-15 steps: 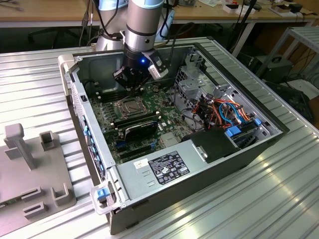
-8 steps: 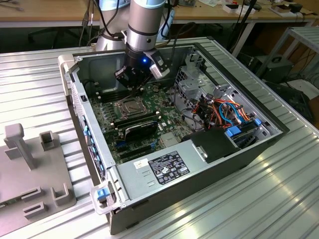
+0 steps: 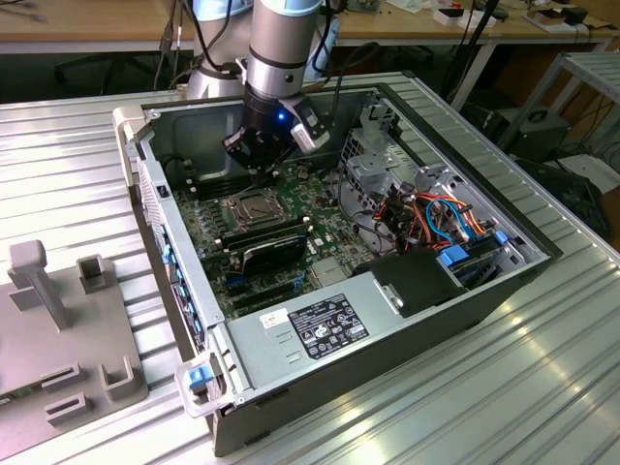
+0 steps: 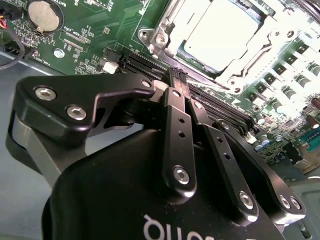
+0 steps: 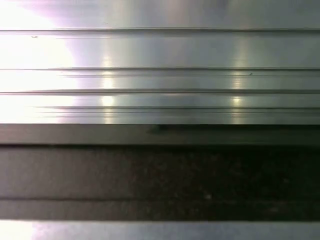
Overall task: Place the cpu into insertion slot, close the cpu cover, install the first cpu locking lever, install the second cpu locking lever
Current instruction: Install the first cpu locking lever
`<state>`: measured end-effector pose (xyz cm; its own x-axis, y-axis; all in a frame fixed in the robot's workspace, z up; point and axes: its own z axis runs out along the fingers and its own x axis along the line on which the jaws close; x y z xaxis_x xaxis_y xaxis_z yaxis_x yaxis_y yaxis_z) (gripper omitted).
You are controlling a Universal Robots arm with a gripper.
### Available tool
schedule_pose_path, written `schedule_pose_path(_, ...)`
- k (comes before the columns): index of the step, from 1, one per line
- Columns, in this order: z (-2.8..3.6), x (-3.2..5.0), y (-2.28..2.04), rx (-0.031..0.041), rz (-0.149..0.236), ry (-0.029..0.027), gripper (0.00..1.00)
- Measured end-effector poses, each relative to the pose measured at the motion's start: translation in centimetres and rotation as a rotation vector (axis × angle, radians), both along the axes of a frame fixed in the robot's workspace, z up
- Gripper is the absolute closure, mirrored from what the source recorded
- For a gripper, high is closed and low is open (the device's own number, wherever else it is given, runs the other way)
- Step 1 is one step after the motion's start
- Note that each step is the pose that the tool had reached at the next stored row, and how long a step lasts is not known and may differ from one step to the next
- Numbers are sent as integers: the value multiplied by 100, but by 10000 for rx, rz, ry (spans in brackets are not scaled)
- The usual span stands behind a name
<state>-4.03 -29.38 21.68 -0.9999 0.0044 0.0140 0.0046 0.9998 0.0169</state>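
Note:
The cpu (image 4: 220, 30) lies flat in the insertion slot (image 3: 254, 206) on the green motherboard, its silver top showing through the window of the cpu cover (image 4: 167, 25), which lies down around it. My gripper (image 4: 178, 76) is shut, its two black fingers pressed together with nothing seen between them. Their tips sit just beside the socket's edge, over a thin bright metal lever (image 4: 212, 84) that runs along that edge. In the exterior view the gripper (image 3: 258, 163) hangs low inside the open computer case, just behind the socket.
Long black memory slots (image 4: 145, 62) run beside the fingertips. A black expansion card stands in front of the socket, the power supply (image 3: 320, 325) nearer still. Coloured cables (image 3: 436, 218) fill the case's right side. A grey fixture (image 3: 58, 320) stands at the exterior view's left.

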Motion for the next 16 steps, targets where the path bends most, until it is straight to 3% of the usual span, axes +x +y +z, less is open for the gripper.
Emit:
schedule_pose_path(11, -46, 25, -29, 18, 3, -1, 89)
schedule_pose_path(16, -95, 26, -33, 17, 3, 0, 89)
